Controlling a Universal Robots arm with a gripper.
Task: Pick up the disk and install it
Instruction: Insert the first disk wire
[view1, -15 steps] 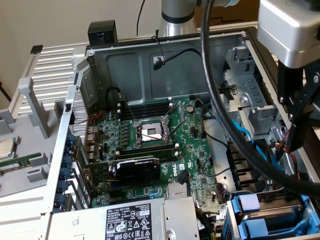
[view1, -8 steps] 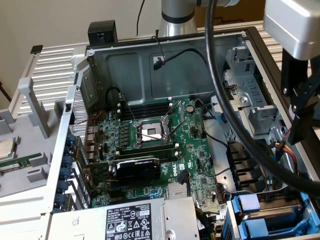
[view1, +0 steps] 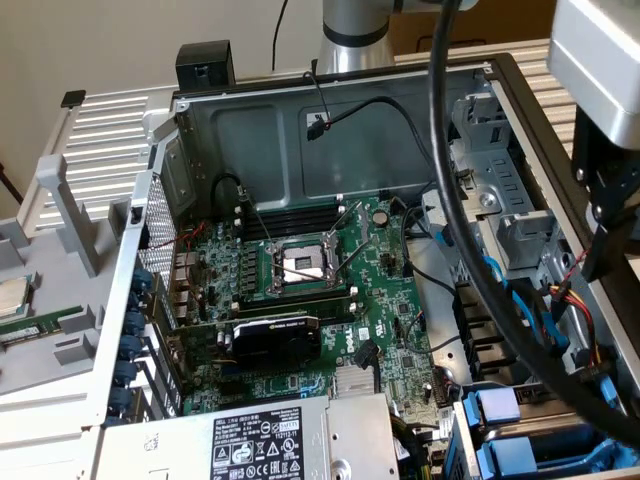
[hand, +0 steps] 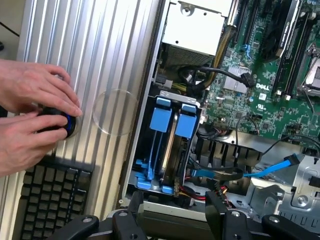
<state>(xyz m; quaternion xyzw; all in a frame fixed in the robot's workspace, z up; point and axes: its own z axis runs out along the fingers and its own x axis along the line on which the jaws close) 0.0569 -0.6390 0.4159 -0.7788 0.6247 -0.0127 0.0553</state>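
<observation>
- Inside the open computer case (view1: 330, 130), beside the green board (hand: 270, 75) and the silver power box (hand: 192, 30), a drive cage (hand: 141, 150) holds two blue-tabbed frames standing on edge, side by side.
- A blue flat cable (hand: 272, 167) and red and yellow wires (hand: 200, 192) lie just beside the cage. In the exterior view a thick black cable (view1: 445, 200) crosses in front of it.
- On the ribbed bench (hand: 115, 50), a person's two hands (hand: 35, 87) rest on a blue-lit knob (hand: 67, 124), near a keyboard (hand: 50, 195).
- The disk (hand: 172, 145) sits in the cage and shows as a grey metal edge between the blue tabs; its label is hidden.
- The tool (hand: 175, 200) hangs over the cage, jaws wide apart, holding nothing.
</observation>
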